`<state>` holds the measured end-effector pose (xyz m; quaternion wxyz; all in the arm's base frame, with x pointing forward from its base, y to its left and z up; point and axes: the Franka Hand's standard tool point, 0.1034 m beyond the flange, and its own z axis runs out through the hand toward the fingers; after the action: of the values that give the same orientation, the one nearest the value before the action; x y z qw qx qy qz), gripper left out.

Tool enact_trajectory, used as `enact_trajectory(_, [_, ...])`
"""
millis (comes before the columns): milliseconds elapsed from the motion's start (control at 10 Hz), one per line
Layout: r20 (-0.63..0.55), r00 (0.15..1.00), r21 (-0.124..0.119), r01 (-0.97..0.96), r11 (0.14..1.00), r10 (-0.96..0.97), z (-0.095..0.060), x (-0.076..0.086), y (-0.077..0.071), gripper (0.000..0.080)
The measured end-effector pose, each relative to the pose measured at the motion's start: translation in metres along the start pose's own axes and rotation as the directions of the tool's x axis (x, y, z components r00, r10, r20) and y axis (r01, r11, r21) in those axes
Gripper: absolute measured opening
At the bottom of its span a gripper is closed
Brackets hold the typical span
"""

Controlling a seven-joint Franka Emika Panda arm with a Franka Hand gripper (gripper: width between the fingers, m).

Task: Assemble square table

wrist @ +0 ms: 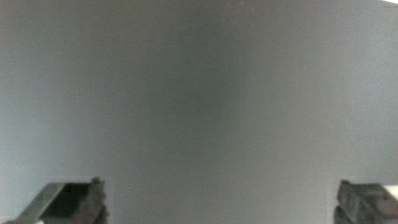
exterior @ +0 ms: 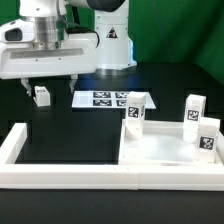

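The long white bar frame [exterior: 60, 172] lay nearest the camera in the exterior view, running along the front of the black table [exterior: 60, 118] and turning back at its left end. That frame serves as the landmark here.

The end effector [exterior: 42, 82] hung well behind the frame's left end, low over the table, under the white robot arm [exterior: 45, 40]. In the wrist view its two dark fingertips [wrist: 68, 200] stood far apart at the picture's edges, the jaws spread wide with nothing between them, and only blurred grey surface showed beyond.

Just below the end effector and behind the frame, a small white tagged leg block [exterior: 41, 95] stood alone on the table. Further toward the exterior view's right, still behind the frame, the marker board [exterior: 105, 99] lay flat.

The white plastic square top with a raised rim [exterior: 160, 150] rested against the inner side of the frame's right part. Three more upright white leg blocks with black-white tags stood on or at this top: one [exterior: 135, 108] at its rear left corner, one [exterior: 194, 108] toward the rear right, and one [exterior: 208, 137] nearer the frame on the right.
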<state>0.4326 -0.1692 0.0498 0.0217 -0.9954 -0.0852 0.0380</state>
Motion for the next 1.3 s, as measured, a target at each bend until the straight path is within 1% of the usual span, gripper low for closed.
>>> enact_trajectory(100, [0.131, 0.990, 0.044, 0.044, 0.998, -0.049, 0.010, -0.015, -0.005, 0.0648])
enact_trajectory(200, [0.293, 0.952, 0.077, 0.069, 0.995, -0.088, 0.012, -0.032, -0.003, 0.0648])
enact_trajectory(300, [0.359, 0.925, 0.068, 0.105, 0.992, -0.123, 0.015, -0.039, -0.001, 0.0648])
enact_trajectory(400, [0.416, 0.901, 0.075, 0.101, 0.992, -0.123, 0.018, -0.049, -0.005, 0.0648])
enact_trajectory(500, [0.495, 0.860, 0.092, 0.090, 0.992, -0.124, 0.018, -0.048, -0.009, 0.0648])
enact_trajectory(600, [0.517, 0.846, 0.094, 0.095, 0.991, -0.130, 0.020, -0.042, -0.008, 0.0648])
enact_trajectory(700, [0.568, 0.810, 0.100, 0.106, 0.989, -0.144, 0.024, -0.047, -0.006, 0.0648])
enact_trajectory(800, [0.611, 0.776, 0.081, 0.135, 0.988, -0.156, 0.030, -0.052, 0.010, 0.0648])
enact_trajectory(900, [0.684, 0.715, 0.071, 0.129, 0.989, -0.142, 0.021, -0.057, 0.026, 0.0648])
enact_trajectory(1000, [0.716, 0.687, 0.058, 0.121, 0.991, -0.126, 0.020, -0.051, 0.033, 0.0648])
enact_trajectory(1100, [0.705, 0.696, 0.057, 0.135, 0.989, -0.136, 0.023, -0.048, 0.031, 0.0648])
enact_trajectory(1300, [0.706, 0.695, 0.058, 0.134, 0.989, -0.136, 0.024, -0.050, 0.031, 0.0648])
